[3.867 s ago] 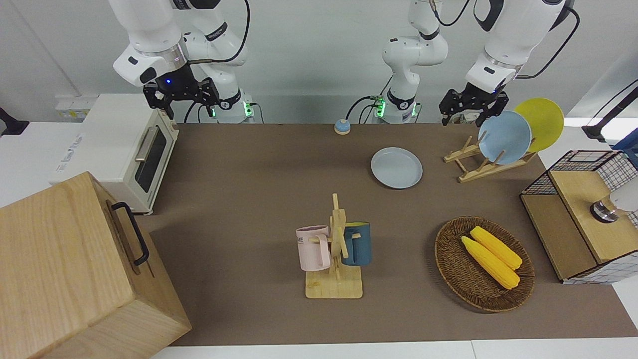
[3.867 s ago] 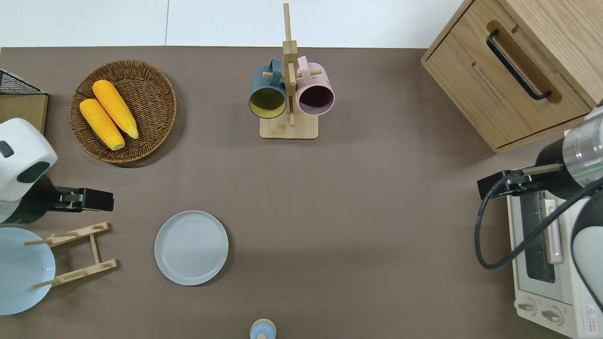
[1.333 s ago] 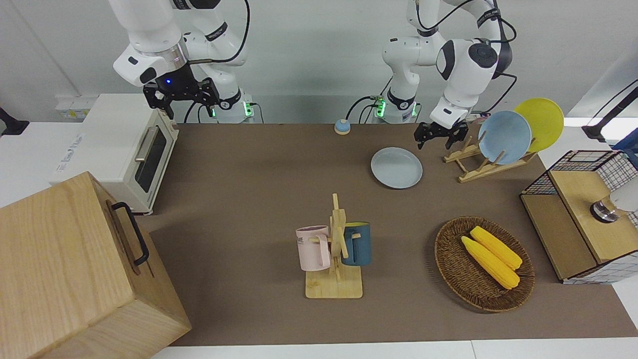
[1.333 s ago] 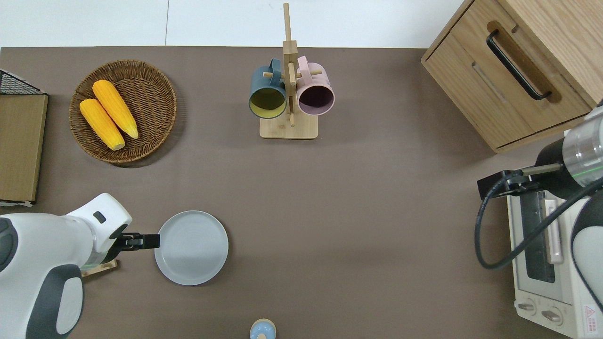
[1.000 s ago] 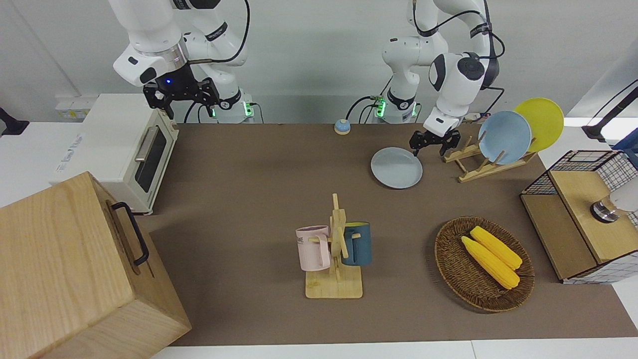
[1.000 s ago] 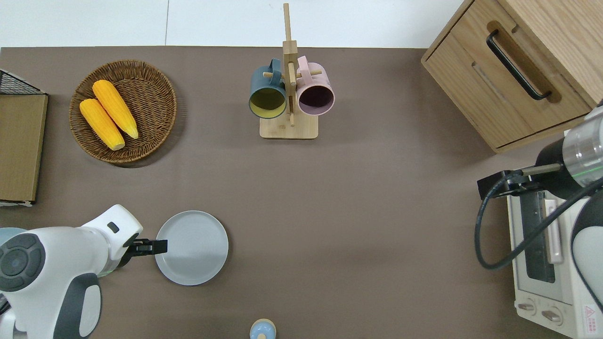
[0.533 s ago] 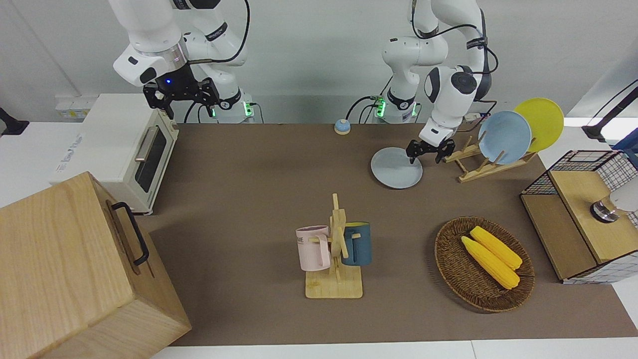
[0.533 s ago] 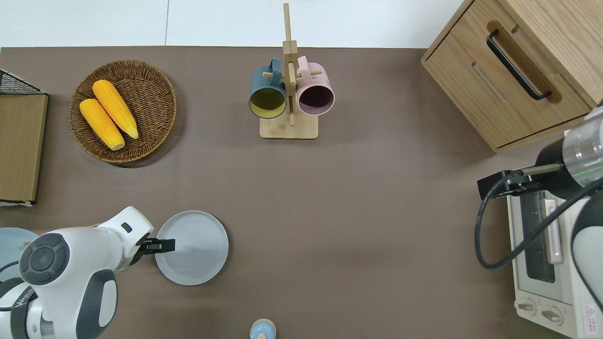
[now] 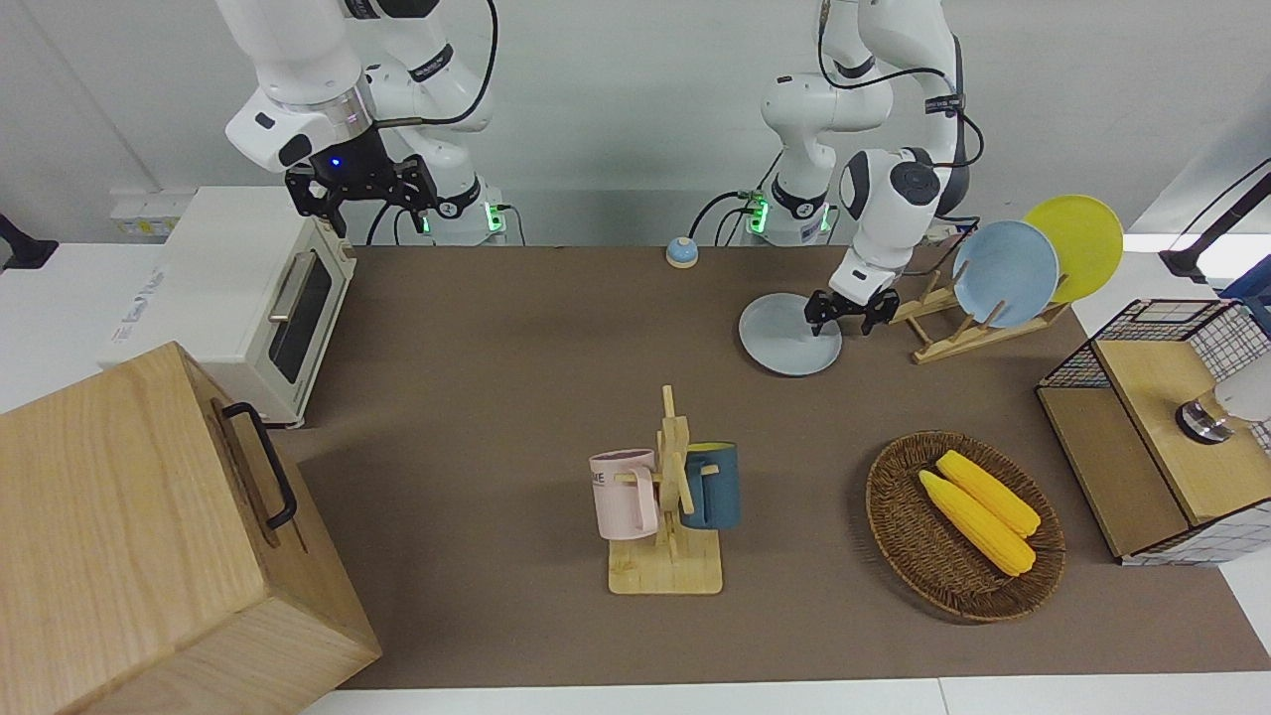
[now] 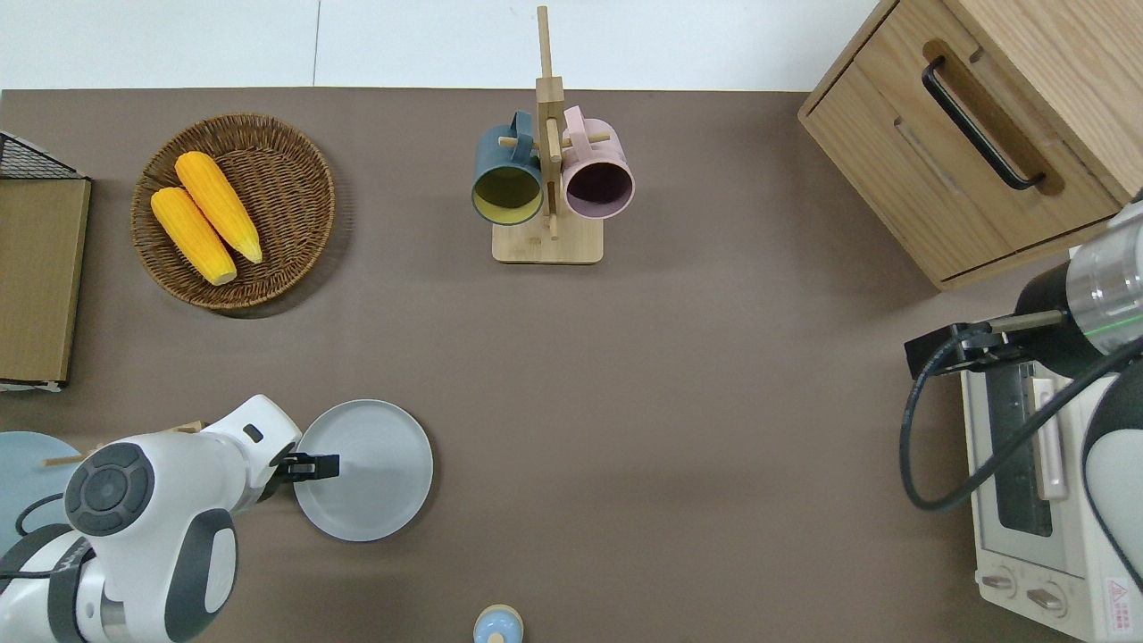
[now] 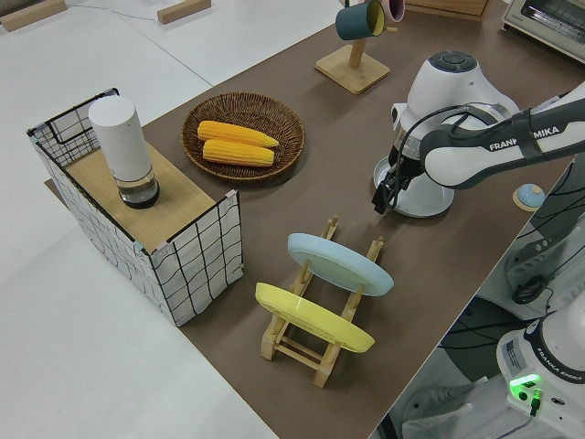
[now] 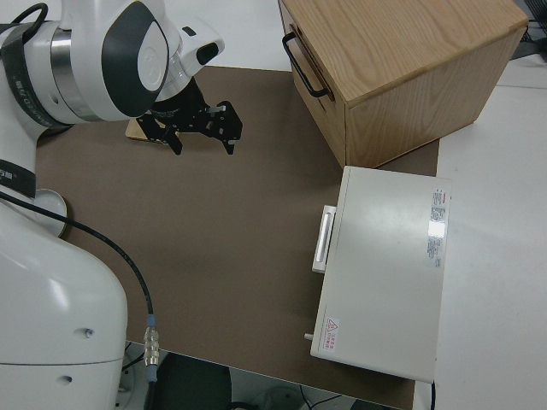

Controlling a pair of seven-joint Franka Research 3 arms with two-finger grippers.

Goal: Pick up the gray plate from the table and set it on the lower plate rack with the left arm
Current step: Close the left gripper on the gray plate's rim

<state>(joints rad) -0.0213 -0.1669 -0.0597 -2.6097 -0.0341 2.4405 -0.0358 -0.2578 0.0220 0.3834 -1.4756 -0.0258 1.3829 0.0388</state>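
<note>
Lying flat on the brown tabletop (image 9: 496, 397), the gray plate (image 9: 784, 343) sits near the robots' edge, toward the left arm's end, just beside the lower plate rack (image 9: 953, 333). The left claw (image 9: 840, 312) is low over the plate's rim on the side facing the rack; in the overhead view the left claw (image 10: 312, 465) reaches in across that edge, with its fingers (image 10: 323, 464) over the plate's surface (image 10: 375, 473). Its fingers stand spread, one toward the plate's inside and one toward the rack, and whether either touches the rim cannot be told. The rack holds a sky-blue plate (image 9: 1005, 272) and a yellow plate (image 9: 1077, 243), both leaning upright in slots at the end farther from the gray plate; the slots nearest the gray plate are bare pegs. From the left side, the rack (image 11: 315, 343) and its two plates are apart from the left claw (image 11: 384, 192). Farther from the robots are a wicker basket (image 9: 894, 516) with two corn cobs (image 9: 978, 516), and a wooden mug stand (image 9: 670, 497) with a pink mug (image 9: 624, 494) and a dark blue mug (image 9: 711, 487). The right arm is parked, its right claw (image 9: 359, 189) spread.
</note>
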